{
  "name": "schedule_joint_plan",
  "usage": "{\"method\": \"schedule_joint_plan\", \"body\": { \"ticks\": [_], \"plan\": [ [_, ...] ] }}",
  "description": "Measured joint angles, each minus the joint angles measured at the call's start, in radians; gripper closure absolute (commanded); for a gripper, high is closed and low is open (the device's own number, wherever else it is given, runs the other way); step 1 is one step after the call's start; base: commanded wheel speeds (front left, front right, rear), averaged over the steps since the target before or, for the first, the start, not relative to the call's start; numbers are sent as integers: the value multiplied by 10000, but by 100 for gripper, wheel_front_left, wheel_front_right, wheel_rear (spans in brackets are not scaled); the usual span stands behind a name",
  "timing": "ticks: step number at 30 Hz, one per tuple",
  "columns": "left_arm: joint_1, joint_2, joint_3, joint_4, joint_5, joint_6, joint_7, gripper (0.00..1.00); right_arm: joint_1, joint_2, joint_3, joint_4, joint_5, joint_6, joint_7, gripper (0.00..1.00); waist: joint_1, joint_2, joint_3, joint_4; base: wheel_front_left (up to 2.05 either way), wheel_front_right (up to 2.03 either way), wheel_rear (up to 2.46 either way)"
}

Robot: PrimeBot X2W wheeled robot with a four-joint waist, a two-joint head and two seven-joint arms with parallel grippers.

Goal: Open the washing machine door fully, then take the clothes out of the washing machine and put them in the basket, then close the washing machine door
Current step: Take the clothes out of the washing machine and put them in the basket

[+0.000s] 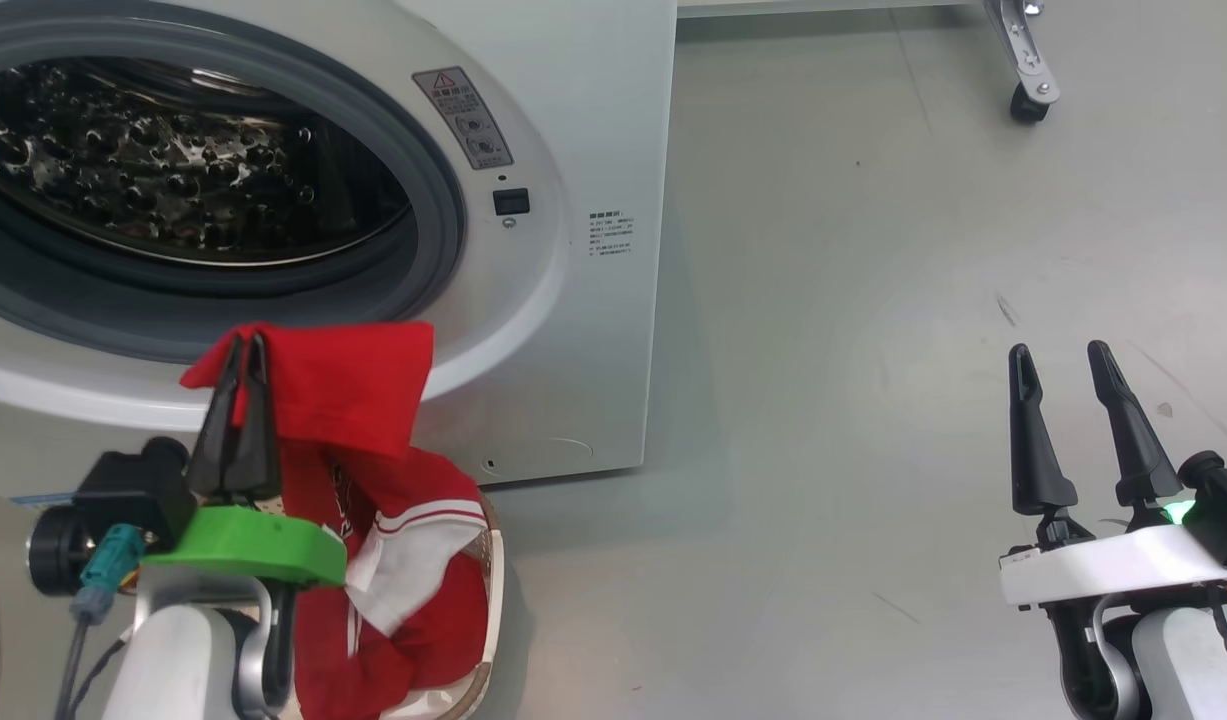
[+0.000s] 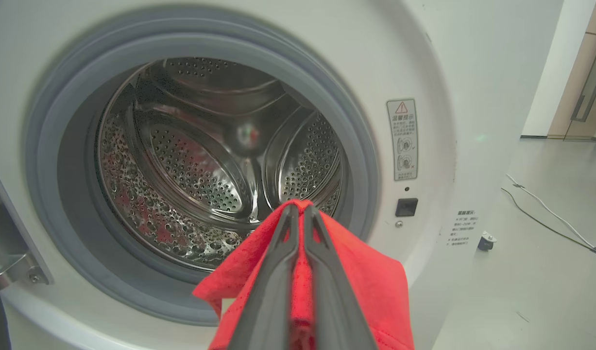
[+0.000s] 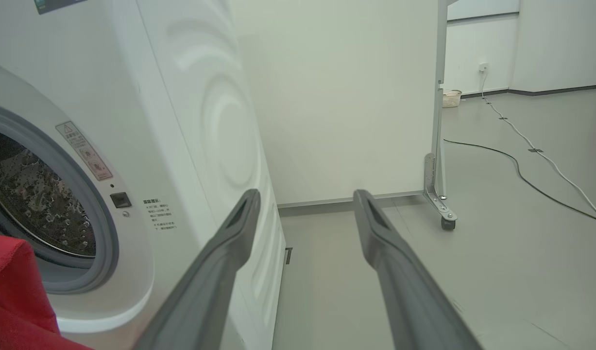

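The white washing machine stands with its mouth uncovered, and the steel drum shows bare metal with red reflections. The washing machine door is out of view; only a hinge bracket shows at the left. My left gripper is shut on a fold of the red clothes, in front of the lower rim of the opening. The cloth hangs from it down onto more red and white clothes in the cream basket below. My right gripper stands open and empty over the floor, well to the right.
Grey floor stretches right of the machine. A wheeled panel stand has a caster behind the machine's right side. Cables run across the floor further back. A small pale basket sits by the far wall.
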Motion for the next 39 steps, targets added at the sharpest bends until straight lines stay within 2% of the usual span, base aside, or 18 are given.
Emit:
{"method": "schedule_joint_plan", "body": {
  "ticks": [6,17,24,35,39],
  "plan": [
    [347,2,-213,577,123,130,259,100,24,-82,-12,-86,0,2,0,0,0,0,311,38,0,0,0],
    [362,8,35,1505,245,546,420,100,-96,-169,88,-190,2,12,2,0,0,0,934,-30,0,0,0],
    [307,31,-138,2217,343,608,612,100,-207,-332,105,-265,42,13,4,0,0,0,1447,-216,0,0,0],
    [-584,40,-228,3597,493,568,878,100,-629,-629,69,-368,111,27,8,0,0,0,2344,-538,0,0,0],
    [-947,40,247,4305,253,836,1016,100,-662,-786,-15,-391,140,27,8,0,0,0,2714,-652,0,0,0]
  ]
}}
